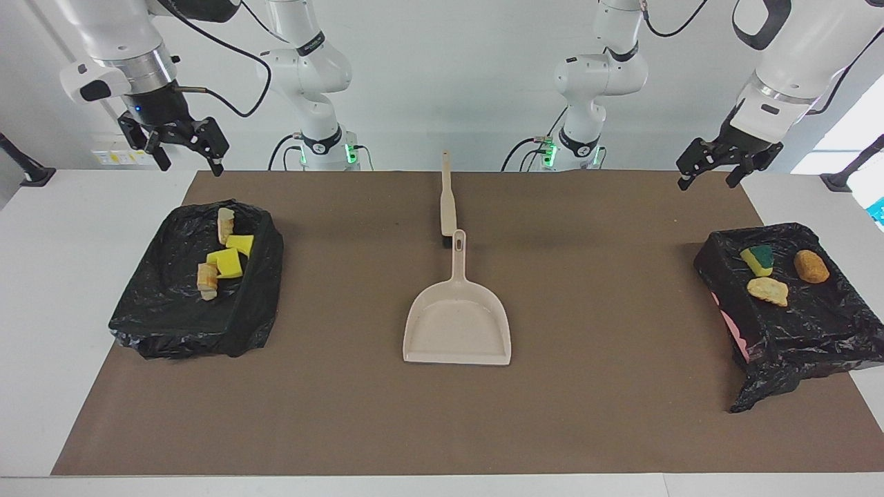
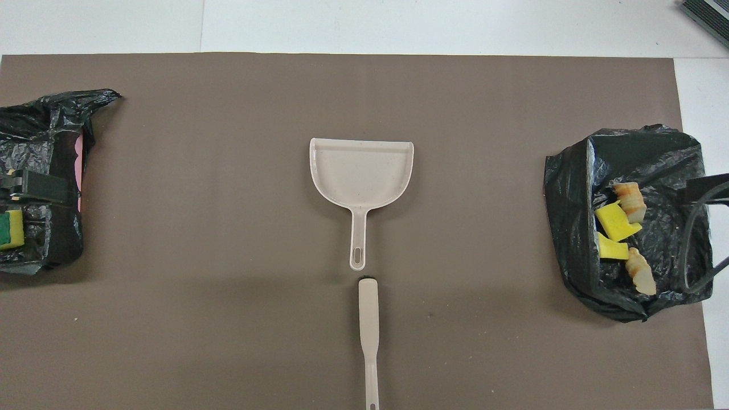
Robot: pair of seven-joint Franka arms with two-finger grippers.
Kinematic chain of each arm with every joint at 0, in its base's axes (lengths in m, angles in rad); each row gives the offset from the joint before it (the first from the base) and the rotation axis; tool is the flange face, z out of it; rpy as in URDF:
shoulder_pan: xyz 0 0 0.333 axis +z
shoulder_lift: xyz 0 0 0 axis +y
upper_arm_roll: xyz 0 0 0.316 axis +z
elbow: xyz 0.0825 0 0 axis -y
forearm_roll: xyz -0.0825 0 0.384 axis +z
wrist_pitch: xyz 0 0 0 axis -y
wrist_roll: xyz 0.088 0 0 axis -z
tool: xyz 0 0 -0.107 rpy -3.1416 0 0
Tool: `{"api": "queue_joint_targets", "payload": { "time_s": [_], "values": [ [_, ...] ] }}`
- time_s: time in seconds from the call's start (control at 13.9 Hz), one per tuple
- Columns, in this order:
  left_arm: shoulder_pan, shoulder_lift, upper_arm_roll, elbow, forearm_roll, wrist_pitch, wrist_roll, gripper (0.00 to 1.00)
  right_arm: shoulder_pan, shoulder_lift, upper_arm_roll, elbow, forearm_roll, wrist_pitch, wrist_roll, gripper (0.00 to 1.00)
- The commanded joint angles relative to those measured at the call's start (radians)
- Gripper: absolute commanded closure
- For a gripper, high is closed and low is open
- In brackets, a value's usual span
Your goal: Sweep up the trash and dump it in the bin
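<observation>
**Trash lies in two lined bins, both end effectors up and empty**

At the right arm's end of the desk point(image 1: 41, 290), the right end effector point(image 1: 185, 153) hangs in the air, with its fingers apart and nothing between them. Below it sits a bin lined with a black bag point(image 1: 173, 314). Inside are four pieces of trash: two yellow sponge pieces point(image 1: 230, 257) and two beige lumps point(image 1: 207, 279).

In the middle of the brown mat point(image 1: 331, 414) lies the beige dustpan point(image 1: 457, 331), with its handle toward the robots. The hand brush point(image 1: 447, 207) lies just beside the handle end, nearer to the robots.

At the left arm's end, a second black-lined bin point(image 1: 801, 331) holds a yellow and green sponge point(image 1: 757, 259), a beige lump point(image 1: 767, 290) and an orange-brown lump point(image 1: 811, 266). The left end effector point(image 1: 708, 177) hangs over the mat near this bin, also open and empty.
</observation>
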Motion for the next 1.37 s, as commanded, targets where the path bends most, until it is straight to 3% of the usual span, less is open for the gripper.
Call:
{"api": "queue_joint_targets", "payload": {
  "time_s": [0.0, 0.58, 1.29],
  "values": [
    [0.007, -0.009, -0.005, -0.005, 0.017, 0.003, -0.011, 0.00, 0.013, 0.003, 0.001, 0.004, -0.003, -0.011, -0.021, 0.00],
    [0.006, -0.009, -0.005, -0.007, 0.017, 0.003, -0.011, 0.00, 0.077, -0.003, -0.002, 0.001, -0.007, -0.043, -0.020, 0.00],
    [0.006, -0.007, -0.005, -0.005, 0.017, 0.003, -0.011, 0.00, 0.070, -0.003, -0.002, 0.011, -0.001, -0.041, -0.021, 0.00]
  ]
}}
